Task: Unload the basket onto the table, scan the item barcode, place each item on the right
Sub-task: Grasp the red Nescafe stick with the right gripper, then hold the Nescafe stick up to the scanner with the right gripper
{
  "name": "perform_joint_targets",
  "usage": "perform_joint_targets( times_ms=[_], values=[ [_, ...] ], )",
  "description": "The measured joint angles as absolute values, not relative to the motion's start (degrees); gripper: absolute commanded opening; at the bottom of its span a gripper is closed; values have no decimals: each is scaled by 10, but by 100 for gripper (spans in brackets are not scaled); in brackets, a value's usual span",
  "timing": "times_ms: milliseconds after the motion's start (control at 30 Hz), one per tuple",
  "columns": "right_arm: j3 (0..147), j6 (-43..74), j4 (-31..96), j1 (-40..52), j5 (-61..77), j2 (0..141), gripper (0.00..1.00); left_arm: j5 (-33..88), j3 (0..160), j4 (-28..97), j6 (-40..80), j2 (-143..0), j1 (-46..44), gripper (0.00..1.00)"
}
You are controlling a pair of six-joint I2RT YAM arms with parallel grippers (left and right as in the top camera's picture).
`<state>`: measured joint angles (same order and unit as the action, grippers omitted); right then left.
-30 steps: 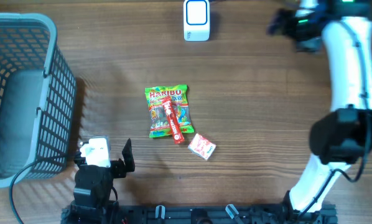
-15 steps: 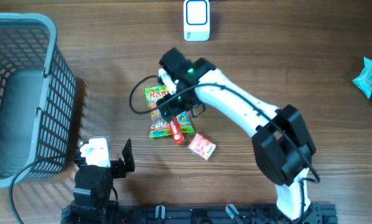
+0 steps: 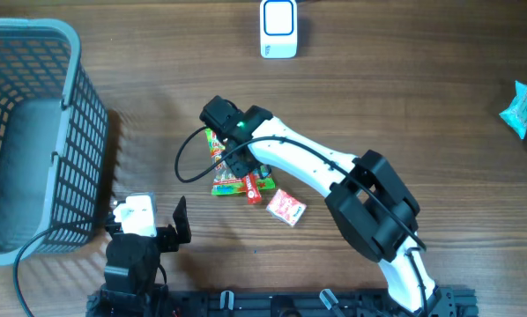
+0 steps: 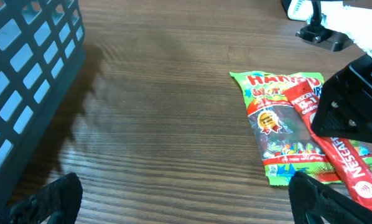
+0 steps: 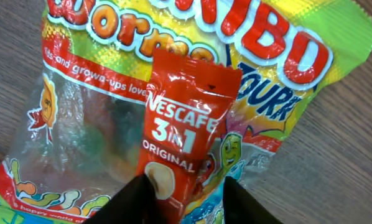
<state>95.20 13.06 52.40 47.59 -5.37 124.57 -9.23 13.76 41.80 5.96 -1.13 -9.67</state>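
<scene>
A basket (image 3: 34,132) stands at the worktop's (image 3: 404,106) left end; a scanner (image 3: 278,28) sits at the far edge, mid-width. Near the centre lies a sweet bag (image 4: 276,127) with a coffee stick (image 5: 180,137) on it. The right tool (image 5: 189,199) is over both, one finger either side of the stick. A small packet (image 3: 286,208) lies just right of the bag, nearer the front. A pouch (image 3: 521,107) lies at the right edge.
</scene>
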Motion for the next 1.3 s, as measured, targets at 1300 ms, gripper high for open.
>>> perform_joint_targets(
  times_ms=[1300],
  values=[
    [1054, 1156, 622, 191, 527, 1244, 4, -92, 138, 418, 60, -11, -97, 100]
  ],
)
